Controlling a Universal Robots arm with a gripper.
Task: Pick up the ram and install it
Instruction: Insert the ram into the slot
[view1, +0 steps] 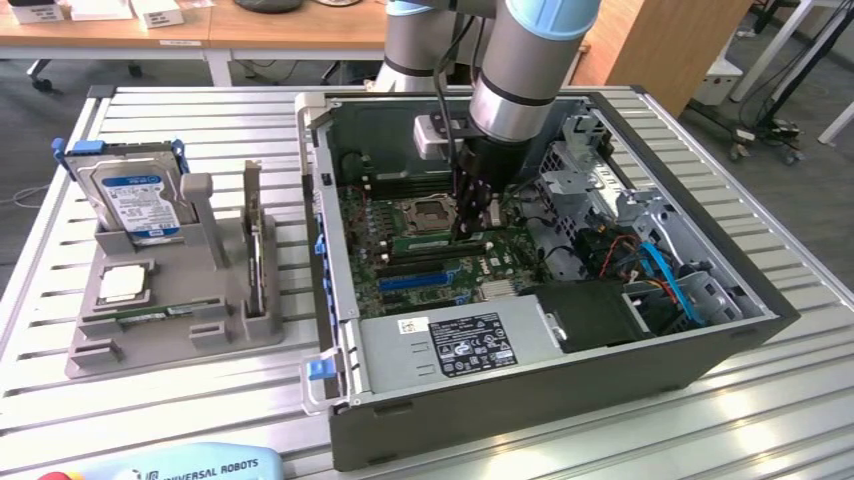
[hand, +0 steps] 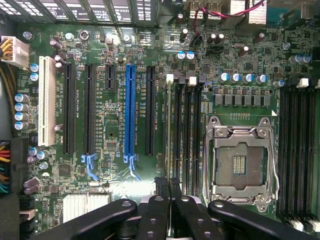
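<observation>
Claw (hand: 168, 186) fingers (hand: 154, 215) are pressing nearly together, tips all but touching. They are hanging just over the black memory slots (hand: 186, 135) beside the empty CPU socket (hand: 239, 162) on the motherboard (hand: 115, 55). Whether anything thin is sitting pinched between them I cannot tell.

Inside the open computer case (view1: 534, 385) the arm is standing close to the drive cage (view1: 587, 185) and the cables (view1: 663, 270). Sideways room is looking tight, with straight up seeming the free way.

A green stick, seemingly the ram (view1: 154, 314), is lying in the front groove of the grey tray (view1: 174, 350). The tray is sitting by the table's (view1: 747, 420) edge on the exterior view's left, and the hard drive (view1: 131, 195) is standing at the tray's back. The stick is likely handling as light, stiff and brittle. Gripping its long bare edges, off the chips and contacts, is looking safest.
</observation>
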